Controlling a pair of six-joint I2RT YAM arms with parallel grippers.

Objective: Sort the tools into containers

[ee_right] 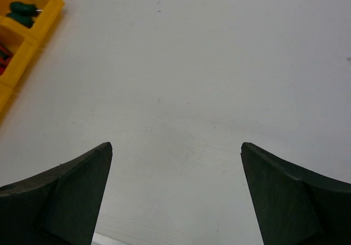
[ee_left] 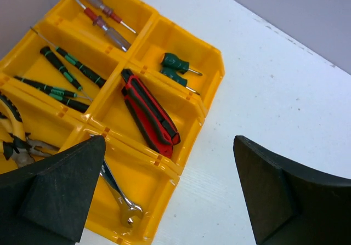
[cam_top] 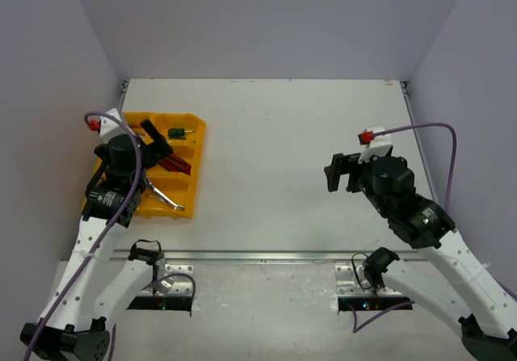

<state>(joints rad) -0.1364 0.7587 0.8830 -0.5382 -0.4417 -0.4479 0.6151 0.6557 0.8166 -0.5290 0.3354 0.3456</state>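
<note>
Bright yellow plastic organiser tray sits at the left of the white table, beneath the left gripper, jaws spread. Its compartments hold a red-black utility knife, a silver open-end wrench and stubby green screwdrivers. Only the left wrist view shows the slim black-green screwdrivers. Right gripper is spread over bare table.

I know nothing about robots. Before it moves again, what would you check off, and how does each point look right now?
1. Nothing between the left fingers: ok, open and empty.
2. Nothing between the right fingers: ok, open and empty.
3. No tools loose on the table: ok, none visible.
4. Silver wrench inside a compartment of the yellow tray: ok.
5. Red-black utility knife inside one compartment: ok.
6. Left fingers high enough above the tray: cannot tell.
</note>
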